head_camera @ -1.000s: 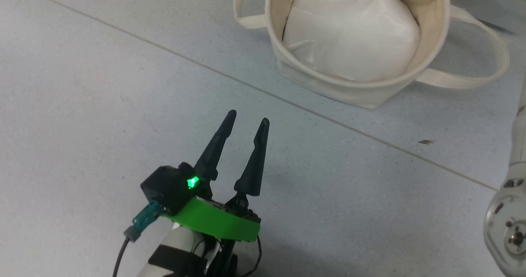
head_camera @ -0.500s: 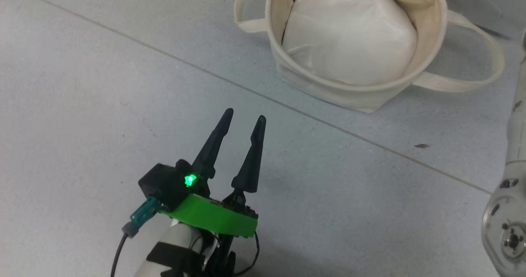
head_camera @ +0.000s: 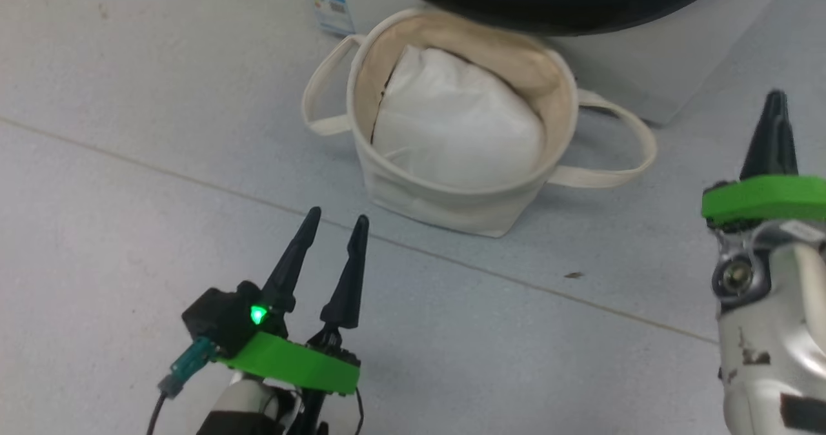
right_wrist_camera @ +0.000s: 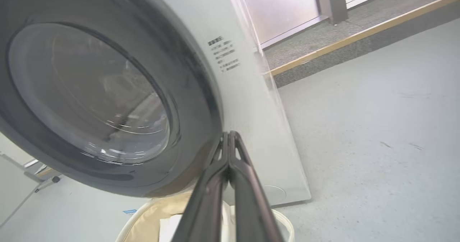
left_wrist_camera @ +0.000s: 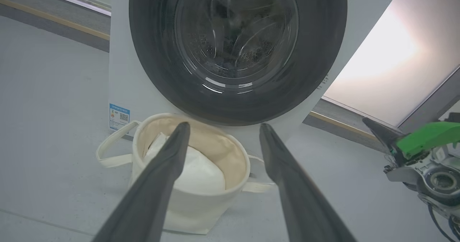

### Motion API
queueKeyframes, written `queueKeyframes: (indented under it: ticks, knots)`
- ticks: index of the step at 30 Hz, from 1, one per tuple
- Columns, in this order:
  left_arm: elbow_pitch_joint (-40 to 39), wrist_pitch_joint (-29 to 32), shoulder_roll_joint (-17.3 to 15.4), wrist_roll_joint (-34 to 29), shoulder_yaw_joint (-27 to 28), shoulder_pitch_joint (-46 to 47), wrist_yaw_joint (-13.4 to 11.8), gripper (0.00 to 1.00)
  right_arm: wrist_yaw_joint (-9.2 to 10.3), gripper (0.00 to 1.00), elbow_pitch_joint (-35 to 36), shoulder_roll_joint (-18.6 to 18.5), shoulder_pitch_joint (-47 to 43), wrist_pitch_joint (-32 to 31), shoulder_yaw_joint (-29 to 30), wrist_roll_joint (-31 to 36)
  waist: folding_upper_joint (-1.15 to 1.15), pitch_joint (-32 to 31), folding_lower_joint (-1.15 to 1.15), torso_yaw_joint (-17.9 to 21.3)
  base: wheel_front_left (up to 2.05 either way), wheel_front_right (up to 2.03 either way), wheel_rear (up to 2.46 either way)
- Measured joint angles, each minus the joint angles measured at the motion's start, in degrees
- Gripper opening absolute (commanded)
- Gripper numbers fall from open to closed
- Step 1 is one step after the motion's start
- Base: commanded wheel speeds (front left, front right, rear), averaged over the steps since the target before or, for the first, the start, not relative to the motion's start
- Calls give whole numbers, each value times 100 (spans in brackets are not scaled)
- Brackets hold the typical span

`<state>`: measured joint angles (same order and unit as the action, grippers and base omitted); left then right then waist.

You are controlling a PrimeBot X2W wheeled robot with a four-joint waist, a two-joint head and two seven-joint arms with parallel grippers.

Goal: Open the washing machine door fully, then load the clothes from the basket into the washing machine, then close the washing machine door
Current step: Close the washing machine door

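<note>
The cream basket stands on the floor against the white washing machine. A plain white cloth fills it; the clothes are hidden. The washing machine door, black-rimmed with a glass centre, lies shut against the machine's front. My left gripper is open and empty, a short way before the basket, with its fingers pointing at it. At the right, my right gripper is shut on nothing. In its wrist view its tip is near the door's lower right rim.
A small blue label marks the washer's lower left corner. A floor joint runs across between my grippers and the basket. A wheeled stand's leg shows left of the washer. Open grey floor lies to the right.
The camera has tilted up, bringing the washer's front and door rim into view. My right gripper has come into the picture at the right. The left gripper stays open.
</note>
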<state>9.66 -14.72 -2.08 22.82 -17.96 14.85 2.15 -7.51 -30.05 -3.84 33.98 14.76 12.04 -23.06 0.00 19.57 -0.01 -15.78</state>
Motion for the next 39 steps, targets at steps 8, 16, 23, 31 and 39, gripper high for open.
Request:
queueKeyframes:
  ticks: [8,16,23,31,39]
  knots:
    - [158,0,-4,-290,539,-435,199,100,1,0,1135,51,-1657,-2,-580,-92,0,-623,0,582,0,0,0]
    - [189,0,-12,-415,892,-944,314,100,1,97,2039,94,-3028,-3,-1132,403,0,-1280,0,1157,0,0,0]
    - [271,0,-14,-1090,1054,-1284,131,100,1,100,2002,143,-3612,-4,-1257,541,0,-1762,0,1445,0,0,0]
    - [140,0,-31,-928,1063,-1376,142,100,1,100,2132,143,-3675,-3,-953,490,0,-1923,1,1491,0,0,0]
    - [124,0,-32,-928,972,-1465,187,100,1,100,2245,143,-3678,-4,-1149,509,0,-1989,1,1442,0,0,0]
